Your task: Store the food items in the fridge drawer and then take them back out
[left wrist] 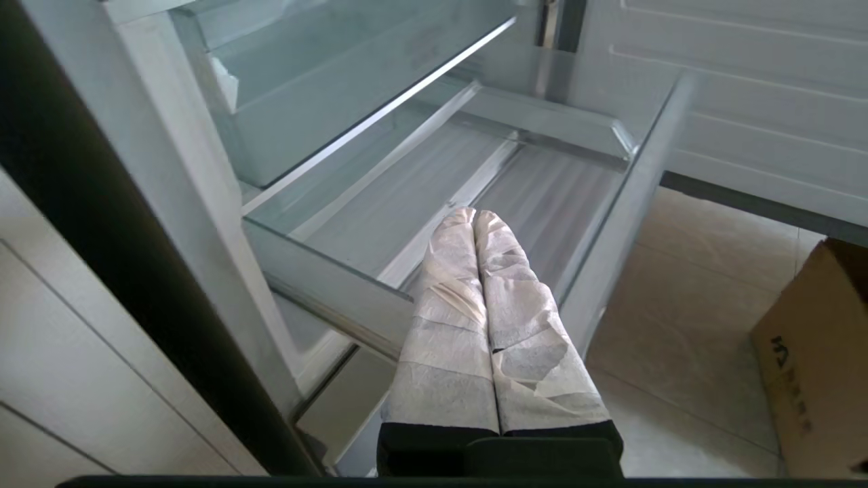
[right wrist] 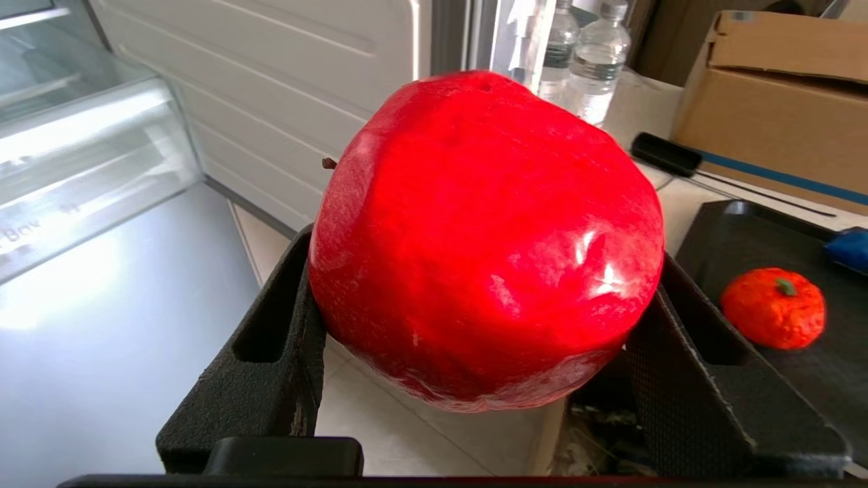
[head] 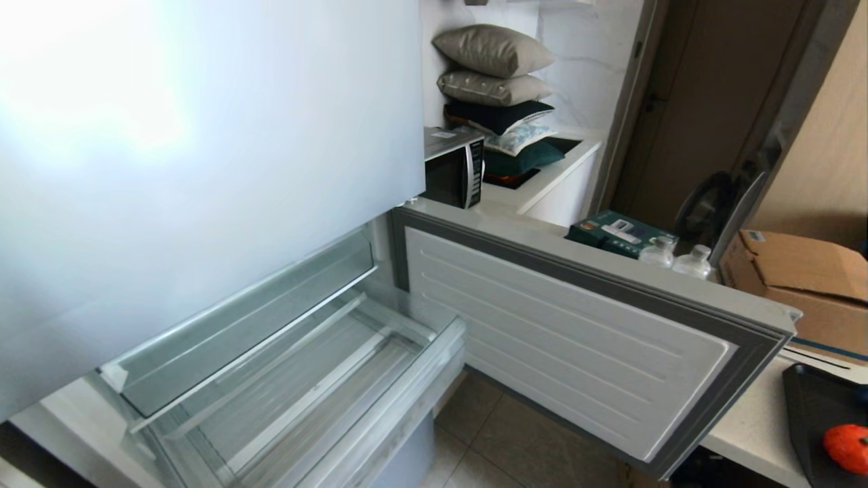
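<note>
Right gripper [right wrist: 485,339]: black jaws clamped on either side of red apple [right wrist: 485,237], which fills frame centre. Orange bumpy fruit [right wrist: 773,308], green stem up, sits on black tray [right wrist: 739,237] at right edge. Two clear bottles [right wrist: 576,61] top centre; cardboard box [right wrist: 780,88] upper right. Clear fridge bin [right wrist: 88,169] at left; white door liner [right wrist: 271,81] upper left.

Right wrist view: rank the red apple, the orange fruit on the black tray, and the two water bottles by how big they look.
1. red apple, clamped in the right gripper close to the camera, so its lead is exaggerated
2. and 3. orange fruit and each water bottle: look about alike, unranked
</note>
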Motion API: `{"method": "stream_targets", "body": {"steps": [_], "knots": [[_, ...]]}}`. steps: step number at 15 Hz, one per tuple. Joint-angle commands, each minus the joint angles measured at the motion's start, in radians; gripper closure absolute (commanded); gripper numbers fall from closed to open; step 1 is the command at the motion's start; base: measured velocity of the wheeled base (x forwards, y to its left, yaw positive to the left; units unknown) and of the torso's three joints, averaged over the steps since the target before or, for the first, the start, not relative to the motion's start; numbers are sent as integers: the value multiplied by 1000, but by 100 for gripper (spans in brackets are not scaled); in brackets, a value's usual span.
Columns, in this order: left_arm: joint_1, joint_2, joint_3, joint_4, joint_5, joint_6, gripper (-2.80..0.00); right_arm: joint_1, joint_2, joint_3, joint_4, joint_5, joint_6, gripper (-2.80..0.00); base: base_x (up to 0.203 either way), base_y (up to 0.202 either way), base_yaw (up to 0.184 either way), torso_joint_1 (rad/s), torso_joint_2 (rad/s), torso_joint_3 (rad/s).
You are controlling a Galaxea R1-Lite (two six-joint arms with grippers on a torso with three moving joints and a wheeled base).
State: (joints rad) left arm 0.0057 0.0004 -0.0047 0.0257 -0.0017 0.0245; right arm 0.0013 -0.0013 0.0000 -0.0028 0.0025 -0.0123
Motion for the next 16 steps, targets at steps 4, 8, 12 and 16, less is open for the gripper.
{"method": "stream_targets", "body": {"steps": [4,8,12,16], "knots": [[0,0,0,0,0,0,0,0,35,-44,2,-10,-20,0,0,0,0,0,0,0],[0,0,0,0,0,0,0,-57,287,-226,5,-95,155,0,0,0,0,0,0,0],[0,0,0,0,0,0,0,-394,512,-300,2,-103,329,0,0,0,0,0,0,0],[0,0,0,0,0,0,0,-724,789,-310,-57,65,396,0,0,0,0,0,0,0]]}}
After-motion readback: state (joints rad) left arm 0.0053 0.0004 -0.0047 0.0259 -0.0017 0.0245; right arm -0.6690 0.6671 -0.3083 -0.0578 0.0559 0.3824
